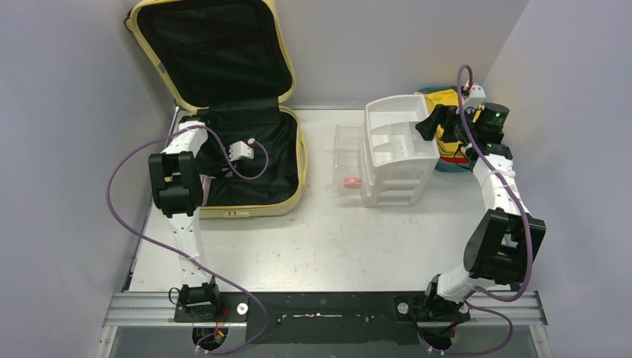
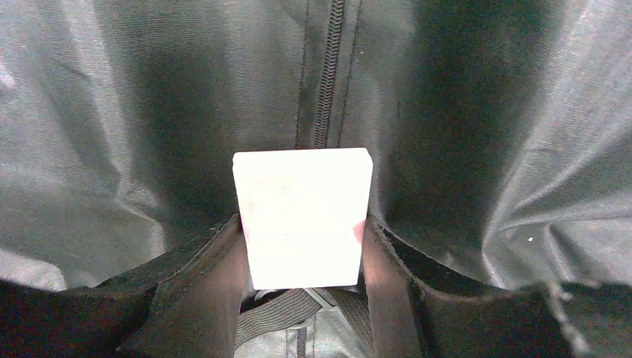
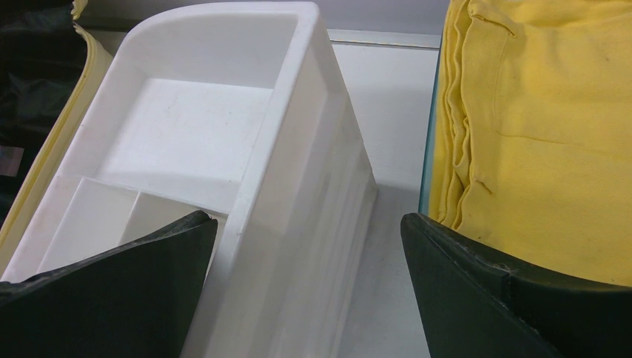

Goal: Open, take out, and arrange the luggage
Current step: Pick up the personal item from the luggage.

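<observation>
While the luggage lies open far left, the organizer stands apart.

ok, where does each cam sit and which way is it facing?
Top external: above and behind the arms, looking down at the table, open suitcase and white organizer; both arms show whole.
Left wrist: on the left gripper, facing the suitcase's black lining; fingers pinch a white block.
Right wrist: on the right gripper, facing the organizer and a yellow cloth; fingers spread.
Shared: top and right wrist both see the organizer.
</observation>
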{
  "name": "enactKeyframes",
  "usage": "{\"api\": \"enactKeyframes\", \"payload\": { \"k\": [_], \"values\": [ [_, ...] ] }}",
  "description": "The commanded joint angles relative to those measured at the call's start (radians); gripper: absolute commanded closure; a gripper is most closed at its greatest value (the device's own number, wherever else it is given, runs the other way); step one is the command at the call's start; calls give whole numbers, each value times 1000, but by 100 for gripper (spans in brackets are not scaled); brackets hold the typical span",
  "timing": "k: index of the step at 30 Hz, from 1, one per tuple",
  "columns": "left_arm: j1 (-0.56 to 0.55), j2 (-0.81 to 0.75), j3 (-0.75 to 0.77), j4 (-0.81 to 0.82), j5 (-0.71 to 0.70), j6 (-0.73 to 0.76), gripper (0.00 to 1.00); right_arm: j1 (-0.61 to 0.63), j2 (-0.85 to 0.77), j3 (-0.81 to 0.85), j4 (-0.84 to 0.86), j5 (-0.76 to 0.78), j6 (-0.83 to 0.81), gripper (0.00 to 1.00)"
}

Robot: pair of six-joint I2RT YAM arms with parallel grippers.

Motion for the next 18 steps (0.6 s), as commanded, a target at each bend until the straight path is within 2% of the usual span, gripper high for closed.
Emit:
{"api": "enactKeyframes", "payload": {
  "k": [1,8,18],
  "values": [
    [7,-69,-46,138,33,-40,100,6,37,-18,-47,56,-59,0],
    [7,-95,-55,151,26,-65,100,3,33,-18,-48,54,-58,0],
    [2,-197,-38,109,163,-101,100,-2,26,-17,-48,51,-58,0]
  ]
}}
